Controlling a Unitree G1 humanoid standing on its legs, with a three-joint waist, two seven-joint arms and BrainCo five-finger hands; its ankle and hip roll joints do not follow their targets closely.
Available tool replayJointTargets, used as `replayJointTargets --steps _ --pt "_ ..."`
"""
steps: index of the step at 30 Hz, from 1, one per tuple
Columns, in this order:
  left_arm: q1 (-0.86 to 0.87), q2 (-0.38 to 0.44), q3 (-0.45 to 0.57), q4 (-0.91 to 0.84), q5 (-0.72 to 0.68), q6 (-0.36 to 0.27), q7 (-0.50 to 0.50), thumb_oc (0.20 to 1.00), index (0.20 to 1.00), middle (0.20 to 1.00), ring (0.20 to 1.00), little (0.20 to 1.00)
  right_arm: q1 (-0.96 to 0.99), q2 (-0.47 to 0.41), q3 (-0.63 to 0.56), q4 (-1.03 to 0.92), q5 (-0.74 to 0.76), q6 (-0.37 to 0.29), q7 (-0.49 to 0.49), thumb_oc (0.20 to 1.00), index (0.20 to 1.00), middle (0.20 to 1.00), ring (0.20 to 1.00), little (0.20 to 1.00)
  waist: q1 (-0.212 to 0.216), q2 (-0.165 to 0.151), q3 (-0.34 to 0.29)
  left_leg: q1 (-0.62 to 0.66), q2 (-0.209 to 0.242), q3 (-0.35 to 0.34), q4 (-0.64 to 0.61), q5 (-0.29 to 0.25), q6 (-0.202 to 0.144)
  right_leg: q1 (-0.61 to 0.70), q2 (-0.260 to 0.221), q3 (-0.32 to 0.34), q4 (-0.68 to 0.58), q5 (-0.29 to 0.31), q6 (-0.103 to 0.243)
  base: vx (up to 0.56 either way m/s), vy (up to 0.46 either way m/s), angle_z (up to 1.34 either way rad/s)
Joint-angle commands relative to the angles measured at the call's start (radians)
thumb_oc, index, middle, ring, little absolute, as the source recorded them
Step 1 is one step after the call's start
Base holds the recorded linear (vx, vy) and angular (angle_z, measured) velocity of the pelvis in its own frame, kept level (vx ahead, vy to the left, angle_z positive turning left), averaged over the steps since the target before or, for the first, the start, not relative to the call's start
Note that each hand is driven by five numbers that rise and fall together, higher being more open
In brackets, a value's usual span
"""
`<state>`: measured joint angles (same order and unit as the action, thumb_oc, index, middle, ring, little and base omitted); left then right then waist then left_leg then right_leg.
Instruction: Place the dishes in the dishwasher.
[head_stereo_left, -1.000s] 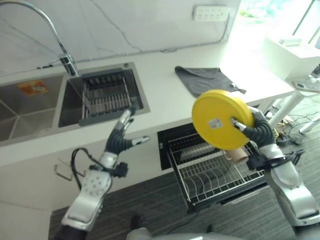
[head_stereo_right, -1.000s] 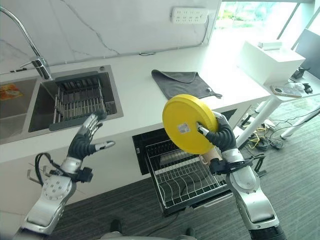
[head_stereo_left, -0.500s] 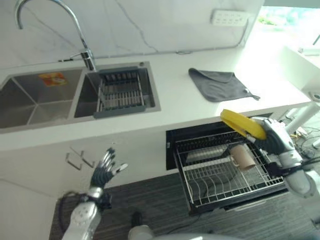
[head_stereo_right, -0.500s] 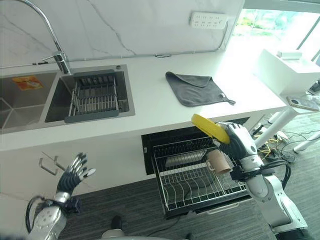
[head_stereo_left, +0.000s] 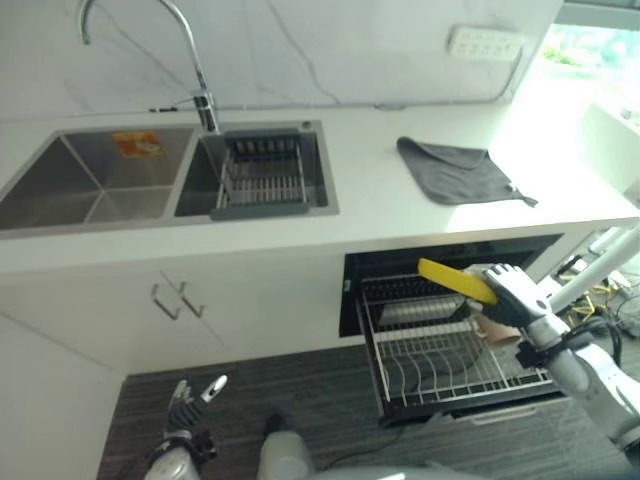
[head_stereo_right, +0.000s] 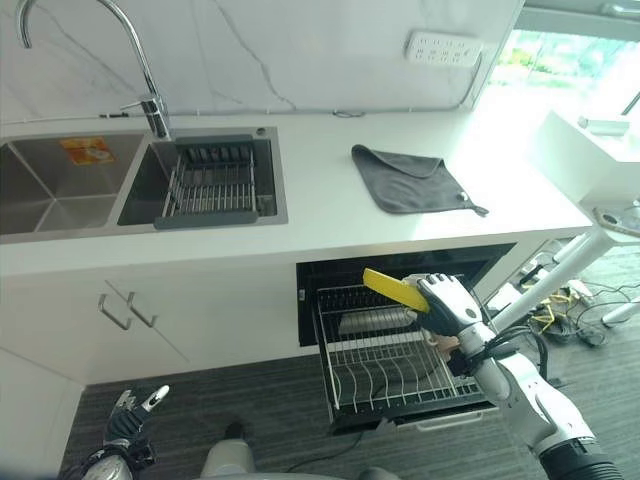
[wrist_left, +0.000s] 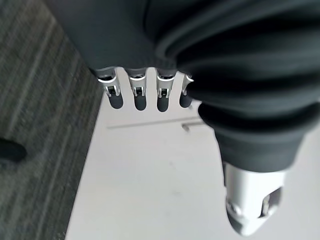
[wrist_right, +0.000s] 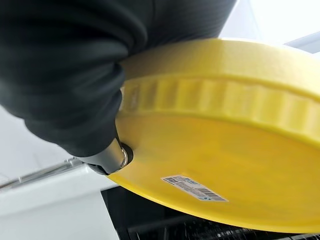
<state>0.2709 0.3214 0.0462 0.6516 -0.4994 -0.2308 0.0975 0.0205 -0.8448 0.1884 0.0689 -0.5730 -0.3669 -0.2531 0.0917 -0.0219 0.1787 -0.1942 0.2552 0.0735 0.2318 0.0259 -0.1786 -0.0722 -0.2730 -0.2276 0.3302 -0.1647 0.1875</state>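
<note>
Yellow plate (head_stereo_right: 397, 290): held near upright, tilted slightly, over the back part of the pulled-out dishwasher rack (head_stereo_right: 390, 368). It is clear of the wires, not yet set among them. Right wrist view shows its underside with a small printed label.

Right hand (head_stereo_right: 447, 303): fingers curled round the plate's rim on the robot's right side, thumb (wrist_right: 112, 155) pressed against the underside. Grip is firm on the plate.

A tan cup-like item (head_stereo_left: 497, 327) lies in the rack just beneath the right hand; details are too small to tell.

Dishwasher opening (head_stereo_right: 330, 275): dark cavity under the white desk (head_stereo_right: 330, 215), rack drawn out over the grey floor.

On the desk: grey cloth (head_stereo_right: 412, 180) lying above the dishwasher, well apart from the plate. Double sink (head_stereo_right: 60, 185) to the robot's left, with a wire drainer (head_stereo_right: 215, 180) in its right basin and a tap (head_stereo_right: 150, 105) behind.

Left hand (head_stereo_right: 128, 417): low, near the floor by the cabinet front, fingers (wrist_left: 137, 92) straight and spread, holding nothing.
</note>
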Motion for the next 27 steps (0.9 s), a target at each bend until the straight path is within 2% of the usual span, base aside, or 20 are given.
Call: replayJointTargets --steps 1,6,13,17,20,21,23,27 --pt "-0.028 0.04 0.033 -0.046 -0.012 -0.031 0.017 1.0 1.0 1.0 1.0 1.0 -0.131 -0.012 -0.039 -0.054 0.015 -0.046 -0.068 0.2 0.2 0.2 0.2 0.2 0.024 -0.015 0.065 0.009 0.023 -0.075 0.151 -0.091 0.014 0.005 0.007 0.015 0.051 0.021 -0.043 -0.02 0.064 0.01" --pt "-0.011 0.045 0.046 -0.05 -0.032 0.003 0.003 1.0 1.0 1.0 1.0 1.0 -0.151 0.009 0.011 0.042 -0.03 -0.057 -0.096 0.2 0.2 0.2 0.2 0.2 0.037 -0.007 0.087 -0.053 0.02 -0.096 0.258 -0.125 0.021 -0.046 -0.021 0.017 0.154 -0.002 -0.052 0.04 0.051 0.06" --pt "0.018 0.07 0.014 -0.07 -0.016 0.034 -0.005 1.0 1.0 1.0 1.0 1.0 -0.219 0.046 0.067 0.262 -0.002 -0.016 -0.142 0.2 0.2 0.2 0.2 0.2 0.065 0.013 0.101 -0.054 0.017 -0.108 0.307 -0.119 0.018 -0.051 -0.044 -0.002 0.228 -0.019 -0.054 0.16 0.024 0.12" --pt "0.032 0.075 0.01 -0.054 0.001 0.036 0.006 1.0 1.0 1.0 1.0 1.0 -0.281 0.072 0.097 0.377 -0.014 0.03 -0.185 0.2 0.2 0.2 0.2 0.2 0.084 0.026 0.11 -0.061 0.012 -0.119 0.338 -0.113 0.013 -0.054 -0.055 -0.013 0.265 -0.026 -0.057 0.15 -0.018 0.16" --pt "0.042 0.077 -0.001 -0.039 0.008 0.03 0.012 1.0 1.0 1.0 1.0 1.0 -0.332 0.079 0.122 0.451 -0.025 0.074 -0.254 0.2 0.2 0.2 0.2 0.2 0.093 0.041 0.115 -0.064 0.009 -0.122 0.355 -0.105 0.012 -0.06 -0.063 -0.017 0.29 -0.031 -0.062 0.14 0.015 0.06" --pt "0.051 0.078 -0.015 -0.039 0.011 0.026 0.026 1.0 1.0 1.0 1.0 1.0 -0.366 0.082 0.135 0.492 -0.062 0.124 -0.308 0.2 0.2 0.2 0.2 0.2 0.098 0.054 0.122 -0.079 0.002 -0.126 0.375 -0.101 0.012 -0.078 -0.071 -0.013 0.319 -0.036 -0.065 0.13 0.024 0.06" --pt "0.064 0.082 -0.037 -0.04 0.01 0.003 0.051 1.0 1.0 1.0 1.0 1.0 -0.397 0.075 0.159 0.543 -0.088 0.162 -0.35 0.2 0.2 0.2 0.2 0.2 0.102 0.07 0.136 -0.111 -0.009 -0.135 0.408 -0.094 0.012 -0.118 -0.083 -0.001 0.364 -0.042 -0.068 0.07 0.029 0.08" --pt "0.057 0.098 -0.08 -0.043 0.02 -0.046 0.095 1.0 1.0 1.0 1.0 1.0 -0.469 0.039 0.247 0.645 -0.228 0.167 -0.475 0.2 0.2 0.2 0.2 0.2 0.112 0.094 0.163 -0.162 -0.024 -0.146 0.449 -0.078 0.016 -0.188 -0.103 0.024 0.423 -0.047 -0.072 -0.05 0.031 -0.03"
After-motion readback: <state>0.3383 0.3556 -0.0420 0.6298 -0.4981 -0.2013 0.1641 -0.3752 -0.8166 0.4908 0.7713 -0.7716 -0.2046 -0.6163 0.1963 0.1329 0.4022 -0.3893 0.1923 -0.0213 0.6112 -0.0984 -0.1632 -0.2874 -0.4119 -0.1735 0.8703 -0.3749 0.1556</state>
